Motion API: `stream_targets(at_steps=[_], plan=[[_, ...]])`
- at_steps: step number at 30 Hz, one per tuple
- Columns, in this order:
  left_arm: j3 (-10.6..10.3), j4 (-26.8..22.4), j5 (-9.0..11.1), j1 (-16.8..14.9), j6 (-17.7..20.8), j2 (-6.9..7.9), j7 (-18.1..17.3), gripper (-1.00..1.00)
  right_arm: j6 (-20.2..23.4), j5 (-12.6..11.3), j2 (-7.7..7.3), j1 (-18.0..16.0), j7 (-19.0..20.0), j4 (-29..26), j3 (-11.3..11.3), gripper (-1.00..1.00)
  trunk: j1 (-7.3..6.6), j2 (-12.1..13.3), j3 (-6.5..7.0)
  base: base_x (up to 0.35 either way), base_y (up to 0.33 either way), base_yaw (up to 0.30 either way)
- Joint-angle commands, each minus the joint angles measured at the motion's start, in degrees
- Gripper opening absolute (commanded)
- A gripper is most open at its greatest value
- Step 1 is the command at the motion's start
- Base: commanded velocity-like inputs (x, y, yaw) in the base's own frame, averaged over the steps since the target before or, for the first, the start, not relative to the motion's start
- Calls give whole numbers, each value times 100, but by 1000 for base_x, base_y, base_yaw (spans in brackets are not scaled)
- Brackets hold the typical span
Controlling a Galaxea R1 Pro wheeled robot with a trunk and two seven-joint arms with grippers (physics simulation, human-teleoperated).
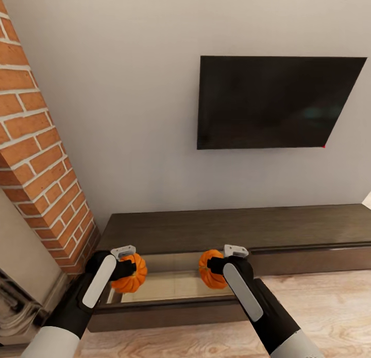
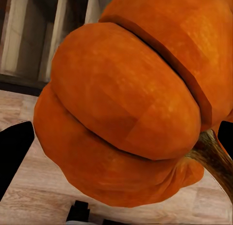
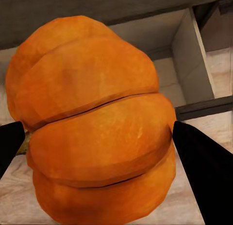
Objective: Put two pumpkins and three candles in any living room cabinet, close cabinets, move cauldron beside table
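Observation:
Two ribbed orange pumpkins hang over an open drawer of the long dark brown cabinet (image 1: 232, 229). My left gripper (image 1: 130, 269) is shut on the left pumpkin (image 1: 131, 275) (image 2: 126, 113), whose brown stem (image 2: 213, 154) shows in the left wrist view. My right gripper (image 1: 215, 268) is shut on the right pumpkin (image 1: 210, 269) (image 3: 97, 128), black fingers (image 3: 204, 176) pressing its sides. The drawer's pale wooden inside (image 1: 175, 286) (image 3: 174, 55) lies below both pumpkins. Candles, cauldron and table are out of view.
A brick chimney column (image 1: 36, 157) rises at the left, with a carved fireplace edge (image 1: 15, 301) below it. A black TV (image 1: 273, 103) hangs on the wall above the cabinet. Light wood floor (image 1: 319, 306) lies in front.

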Motion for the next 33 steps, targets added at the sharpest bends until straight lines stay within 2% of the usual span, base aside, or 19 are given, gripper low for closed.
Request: stream_targets(at_steps=[1,5,7,12,26,33], plan=[[-21,-2,27,-5,6,-54,76,-100,-32,12,2,-12,15,45,38,-100,0,-5,-5,1,0,0],[-133,179,-40,-5,-37,-281,96,-100,-149,190,5,-19,221,145,84,-100,0,-5,-5,70,0,0],[-205,394,-59,-5,-213,-315,99,-100,-159,209,5,-20,239,155,87,-100,0,-5,-5,254,0,0],[-239,526,-67,-5,-461,-331,100,-100,-170,218,5,-20,248,160,89,-100,0,-5,-5,190,0,0],[-241,540,-61,-5,-482,-332,100,-100,-142,189,84,-73,252,362,95,-100,0,-5,-5,183,0,0],[-240,540,-59,-5,-484,-332,100,-100,-95,175,91,-331,256,927,98,-100,0,-5,-5,73,0,0]])
